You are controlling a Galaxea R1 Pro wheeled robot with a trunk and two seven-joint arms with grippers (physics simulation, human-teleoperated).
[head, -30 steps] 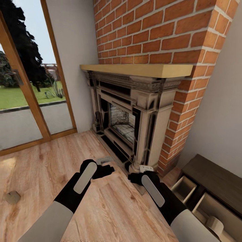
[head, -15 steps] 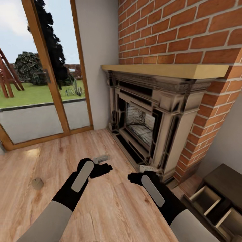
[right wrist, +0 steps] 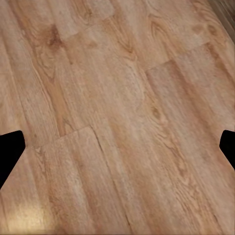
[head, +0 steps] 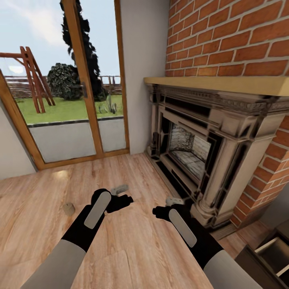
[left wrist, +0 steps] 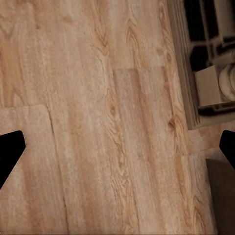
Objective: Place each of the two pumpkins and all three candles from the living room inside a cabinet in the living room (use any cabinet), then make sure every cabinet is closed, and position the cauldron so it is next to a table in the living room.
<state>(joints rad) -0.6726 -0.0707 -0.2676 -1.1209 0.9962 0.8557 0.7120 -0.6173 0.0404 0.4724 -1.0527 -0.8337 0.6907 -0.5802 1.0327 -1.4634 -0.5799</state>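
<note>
While both arms reach forward over the plank floor (head: 132, 249), one stubby beige candle (head: 68, 208) stands on it, left of the left gripper (head: 120, 199). That gripper and the right gripper (head: 162, 211) are spread wide, holding nothing. The carved stone-coloured fireplace (head: 208, 152) sits under red brick; the dark cabinet (head: 263, 263), a pale drawer open, is cut off at the corner.

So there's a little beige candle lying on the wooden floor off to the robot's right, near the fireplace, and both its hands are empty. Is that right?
Not quite. In the head view the candle sits on the wooden floor to the robot's left, beyond the left gripper, away from the fireplace. Both grippers, including the right gripper, hold nothing.
</note>
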